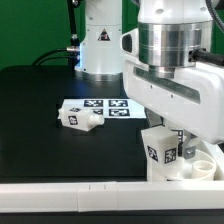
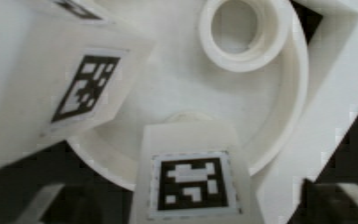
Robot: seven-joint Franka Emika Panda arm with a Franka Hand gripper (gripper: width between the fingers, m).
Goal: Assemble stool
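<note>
- At the near edge of the black table (image 1: 40, 135), on the exterior view's right, the gripper (image 1: 184, 148) hangs low over the stool parts gathered there.
- The round seat (image 1: 201, 168) lies flat under the arm, and only part of its rim shows in the exterior view.
- One tagged leg (image 1: 160, 152) stands upright on the seat, on the exterior view's left of the gripper.
- In the wrist view the seat (image 2: 286, 110) fills much of the frame, with a round socket (image 2: 243, 40) in its surface.
- A leg with a square tag (image 2: 194, 182) sits between the two dark fingers (image 2: 44, 205), with a clear gap on either side.
- The fingers are spread wide and grip nothing; neither pad touches the leg.
- A larger tagged block (image 2: 87, 88) shows beside that leg in the wrist view; whether it touches the seat cannot be told.
- Well apart from the gripper, another leg (image 1: 78, 118) lies on the table, at the edge of the marker board (image 1: 108, 106) on the exterior view's left.
</note>
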